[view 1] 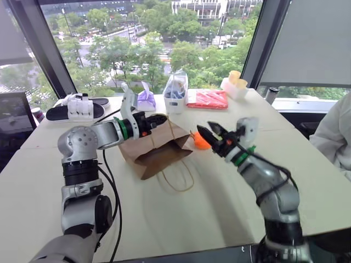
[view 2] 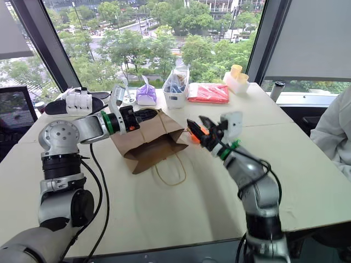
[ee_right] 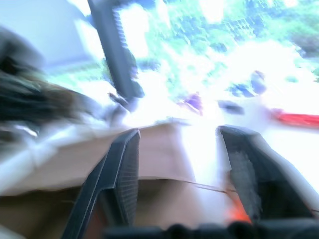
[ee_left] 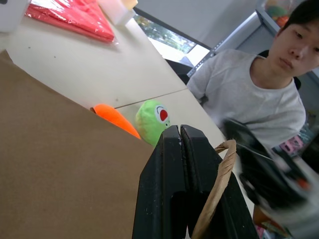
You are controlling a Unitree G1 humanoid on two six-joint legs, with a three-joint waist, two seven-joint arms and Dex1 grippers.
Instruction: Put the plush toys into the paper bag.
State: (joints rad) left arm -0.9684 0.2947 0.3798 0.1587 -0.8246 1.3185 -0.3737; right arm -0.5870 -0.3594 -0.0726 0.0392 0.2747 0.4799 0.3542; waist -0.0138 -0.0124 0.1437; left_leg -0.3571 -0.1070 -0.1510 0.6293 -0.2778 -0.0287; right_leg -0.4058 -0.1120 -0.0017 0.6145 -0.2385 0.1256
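Note:
The brown paper bag (view 1: 159, 149) lies on the table with its mouth facing me. My left gripper (view 1: 157, 119) is shut on the bag's upper edge by a twisted handle (ee_left: 223, 172) and holds that edge up. Just right of the mouth sit the orange plush toy (view 1: 201, 142) and the green one (ee_left: 151, 120) with its red-and-white patch, side by side on the table. My right gripper (view 1: 210, 131) hovers open above the table in front of the orange toy, pointing toward the bag's mouth, with nothing between its fingers (ee_right: 122, 174).
Along the table's far edge stand a purple pouch (view 1: 145, 100), a clear bag of items (view 1: 175, 92), a red packet (view 1: 207, 99) and a white box with yellow cups (view 1: 235, 85). A person (ee_left: 259, 94) sits at the right. A loop handle (view 1: 178, 179) lies on the table.

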